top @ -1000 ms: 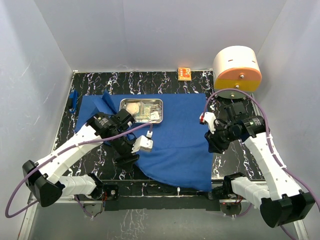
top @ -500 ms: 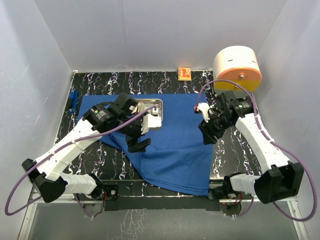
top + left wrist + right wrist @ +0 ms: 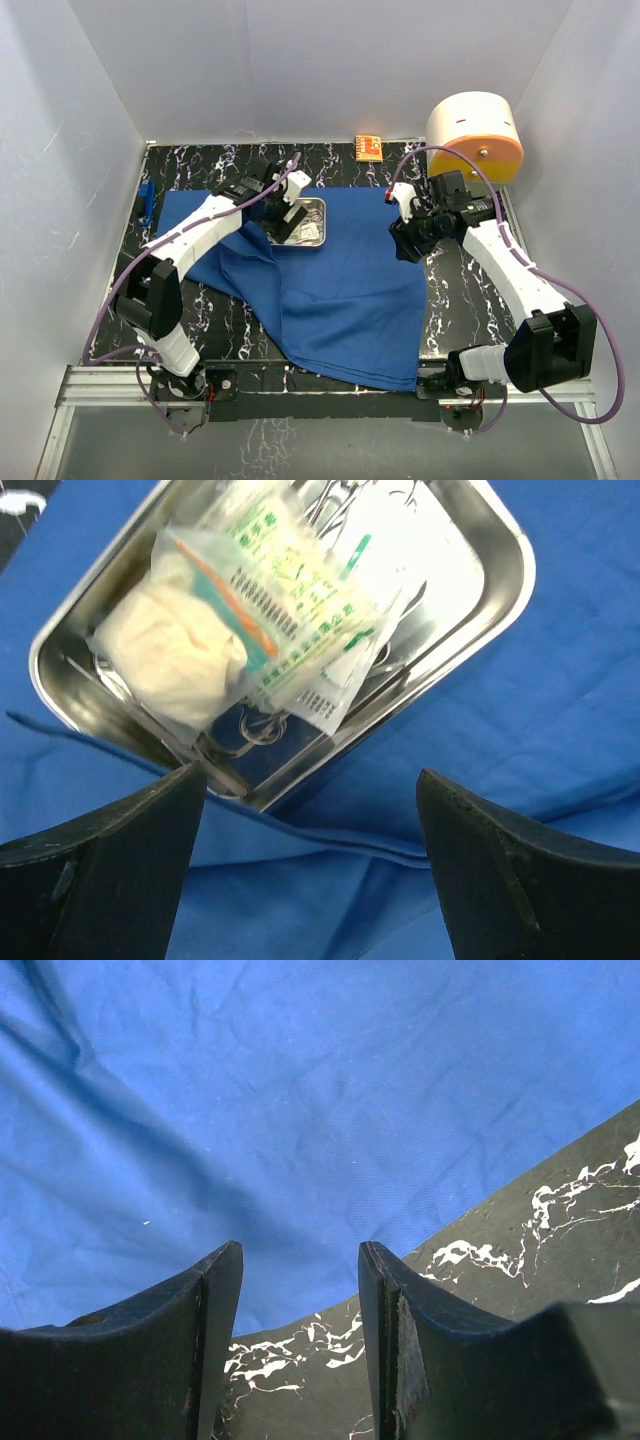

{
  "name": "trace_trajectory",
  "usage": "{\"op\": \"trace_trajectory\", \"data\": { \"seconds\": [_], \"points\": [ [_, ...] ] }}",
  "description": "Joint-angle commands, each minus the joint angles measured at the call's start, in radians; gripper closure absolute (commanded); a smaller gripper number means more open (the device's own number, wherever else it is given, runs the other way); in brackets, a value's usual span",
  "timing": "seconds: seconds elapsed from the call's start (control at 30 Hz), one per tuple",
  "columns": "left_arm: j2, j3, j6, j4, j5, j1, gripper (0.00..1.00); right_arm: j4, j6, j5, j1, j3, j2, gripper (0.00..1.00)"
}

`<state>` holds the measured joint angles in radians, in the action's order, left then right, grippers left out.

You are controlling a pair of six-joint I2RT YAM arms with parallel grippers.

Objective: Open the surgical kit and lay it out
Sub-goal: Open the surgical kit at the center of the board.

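A white-walled booth encloses a black marbled table (image 3: 465, 305). A royal-blue cloth (image 3: 340, 290) is spread open across most of it, with some folds along the near left side. A big cream-and-orange cylinder (image 3: 473, 135) stands at the far right corner.

The shiny steel tray (image 3: 321, 228) sits on the far left part of the cloth, its long side running left to right across the table. Inside it, two sealed packets lie on top: one holding white gauze (image 3: 175, 665), one printed in green (image 3: 300, 620). The ring handles of slim metal instruments (image 3: 262, 730) peek out underneath.

The left gripper (image 3: 310, 775) hangs right over the tray with its jaws spread wide and nothing between them. In the left wrist view the tray lies just ahead of the fingers, slanting from lower left to upper right, and the packets are within easy reach. This arm is plainly the nearer one for lifting the contents out.

The right gripper (image 3: 300, 1250) hovers at the cloth's right edge, well apart from the tray, its jaws partly open and empty, with the cloth border and bare table below.
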<state>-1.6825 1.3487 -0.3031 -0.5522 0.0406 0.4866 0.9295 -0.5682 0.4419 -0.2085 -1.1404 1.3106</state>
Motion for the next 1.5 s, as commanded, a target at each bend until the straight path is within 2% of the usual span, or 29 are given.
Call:
{"op": "trace_trajectory", "data": {
  "seconds": [0.0,0.13,0.2,0.3,0.4,0.57,0.67,0.93,1.17,1.33,1.47],
  "points": [
    [-0.001,0.057,-0.051,0.015,0.058,0.023,0.16,-0.095,0.019,0.027,0.003,0.017,-0.033,0.52],
    [0.079,0.038,-0.221,0.030,0.143,0.024,0.14,-0.118,0.016,0.038,0.004,0.050,-0.039,0.51],
    [0.118,0.037,-0.354,-0.007,0.225,0.024,0.13,-0.133,0.016,0.039,0.003,0.066,-0.034,0.51],
    [0.129,0.061,-0.597,-0.164,0.320,0.023,0.12,-0.140,0.012,0.039,0.003,0.081,-0.030,0.51],
    [0.102,0.100,-0.833,-0.361,0.351,0.021,0.12,-0.145,0.009,0.030,0.003,0.091,-0.028,0.51],
    [0.050,0.134,-1.084,-0.527,0.367,0.020,0.11,-0.171,0.012,0.027,0.003,0.119,-0.034,0.51],
    [0.013,0.146,-1.183,-0.586,0.360,0.020,0.10,-0.173,0.012,0.024,0.003,0.129,-0.033,0.51],
    [-0.075,0.160,-1.264,-0.538,0.301,0.021,0.10,-0.173,0.007,0.019,0.003,0.149,-0.042,0.51],
    [-0.184,0.222,-1.293,-0.621,0.224,0.028,0.17,-0.176,0.005,0.006,0.004,0.163,-0.053,0.51],
    [-0.227,0.242,-1.270,-0.668,0.153,0.034,0.28,-0.177,0.002,-0.003,0.003,0.165,-0.055,0.51],
    [-0.252,0.256,-1.233,-0.672,0.083,0.034,0.46,-0.182,0.004,0.001,0.003,0.162,-0.050,0.51]
  ]
}}
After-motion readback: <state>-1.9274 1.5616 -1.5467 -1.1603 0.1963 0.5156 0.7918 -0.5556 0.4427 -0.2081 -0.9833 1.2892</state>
